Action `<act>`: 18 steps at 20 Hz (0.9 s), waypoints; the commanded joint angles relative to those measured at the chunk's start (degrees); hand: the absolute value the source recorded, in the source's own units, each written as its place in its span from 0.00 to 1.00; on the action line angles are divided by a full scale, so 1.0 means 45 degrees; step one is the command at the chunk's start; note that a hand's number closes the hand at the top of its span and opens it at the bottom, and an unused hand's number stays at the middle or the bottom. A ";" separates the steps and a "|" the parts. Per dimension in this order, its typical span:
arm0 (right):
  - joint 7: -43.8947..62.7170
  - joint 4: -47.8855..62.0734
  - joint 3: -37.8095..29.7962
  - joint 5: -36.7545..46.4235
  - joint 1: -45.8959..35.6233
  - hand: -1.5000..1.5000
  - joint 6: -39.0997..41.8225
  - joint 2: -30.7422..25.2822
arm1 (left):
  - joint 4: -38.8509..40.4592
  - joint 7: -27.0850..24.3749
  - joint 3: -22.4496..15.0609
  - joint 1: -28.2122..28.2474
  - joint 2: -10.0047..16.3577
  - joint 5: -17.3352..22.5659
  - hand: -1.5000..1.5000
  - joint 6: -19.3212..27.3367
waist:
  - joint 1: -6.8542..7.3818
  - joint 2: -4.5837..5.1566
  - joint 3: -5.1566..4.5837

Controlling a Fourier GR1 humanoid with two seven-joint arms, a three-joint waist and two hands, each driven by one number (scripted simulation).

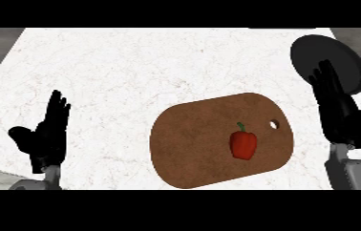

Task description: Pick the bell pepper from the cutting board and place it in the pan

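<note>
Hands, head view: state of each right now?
Left hand: open, fingers straight, holding nothing.
Right hand: open, fingers straight, holding nothing; bell pepper lies on the cutting board.

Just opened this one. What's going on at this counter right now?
Nothing is being handled yet. A red bell pepper lies on the brown cutting board, untouched. The black pan sits at the counter's far right, with nothing visible in it. The right hand is open with its fingers up, between the board and the pan and overlapping the pan in this view. The left hand rests open at the lower left.
</note>
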 commanded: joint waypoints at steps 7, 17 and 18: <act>-0.1401 0.0932 0.3449 0.0382 -0.0104 1.00 0.5456 -0.0728 | -0.0125 0.0193 -0.0667 -0.2113 0.0878 -0.0491 0.50 -0.1843 | -0.0033 0.0121 0.0039; -0.3940 -0.4421 0.0213 0.3080 0.4339 0.00 0.3120 -0.4285 | 0.0185 0.0437 -0.0102 -0.2424 0.0916 -0.0528 0.50 -0.1978 | -0.0420 -0.0020 0.0014; -0.3117 -0.5051 -0.0208 0.2690 0.4033 0.00 0.3663 -0.4949 | -0.0782 0.0963 -0.0192 -0.1834 0.1168 -0.0262 0.50 -0.2189 | -0.0298 -0.0062 0.0012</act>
